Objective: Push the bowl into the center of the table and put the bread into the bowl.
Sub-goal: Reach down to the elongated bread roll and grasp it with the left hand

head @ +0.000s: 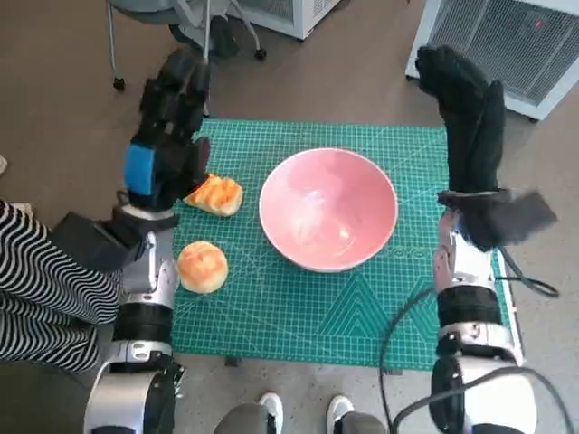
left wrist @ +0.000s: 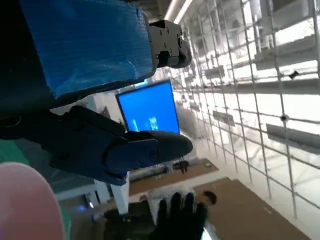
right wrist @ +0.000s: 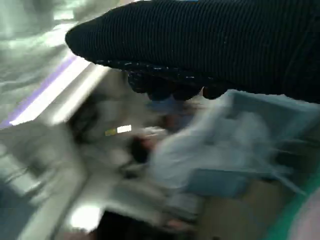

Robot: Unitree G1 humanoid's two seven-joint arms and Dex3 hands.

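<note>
The pink bowl (head: 327,208) stands empty near the middle of the green mat (head: 298,312). Two breads lie to its left: a golden twisted loaf (head: 217,194) and, nearer me, a round bun (head: 202,266). My left hand (head: 167,136) hovers raised over the mat's far left part, fingers stretched out and holding nothing; it covers the loaf's left end. My right hand (head: 466,108) is lifted above the mat's far right edge, also holding nothing. The left wrist view shows a bit of the bowl (left wrist: 20,200) and the right hand (left wrist: 177,217) with fingers spread.
A white ventilated unit (head: 516,45) stands on the floor beyond the table's right corner, and chair legs (head: 181,27) beyond the left. A person's striped leg (head: 36,271) is close to the table's left side. The right wrist view is blurred and shows a person (right wrist: 200,145).
</note>
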